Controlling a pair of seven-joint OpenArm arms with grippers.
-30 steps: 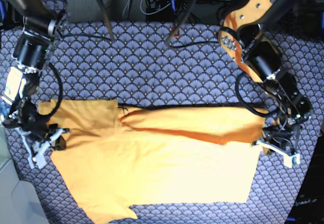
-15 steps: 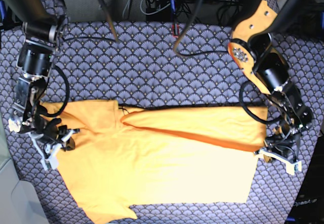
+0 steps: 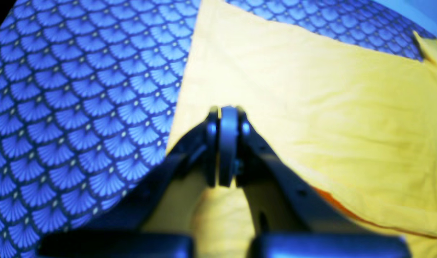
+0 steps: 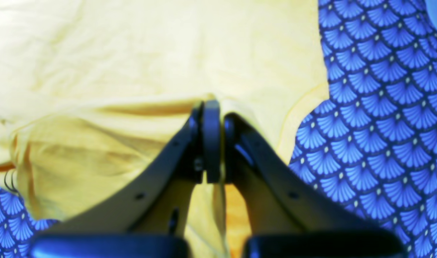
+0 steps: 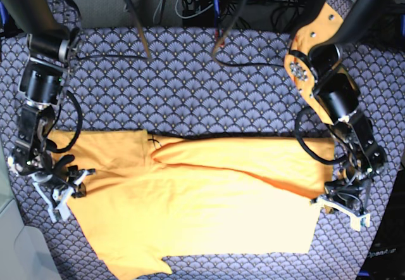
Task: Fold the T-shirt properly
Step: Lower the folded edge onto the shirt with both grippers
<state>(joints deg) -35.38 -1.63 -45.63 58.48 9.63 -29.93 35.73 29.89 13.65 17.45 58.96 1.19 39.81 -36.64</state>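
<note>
Base view: both arms draw the far edge of the T-shirt [image 5: 209, 197] toward the near side.
Since a second ago the folded strip has widened and its crease has slid lower, so the lengthwise fold is under way but not yet laid; the left gripper [image 5: 342, 205] and right gripper [image 5: 60, 194] are each clamped tight on the cloth's edge, probably a doubled layer, though the wrist views are blurred; the shirt lies flat on the patterned tablecloth [image 5: 190, 83].
</note>
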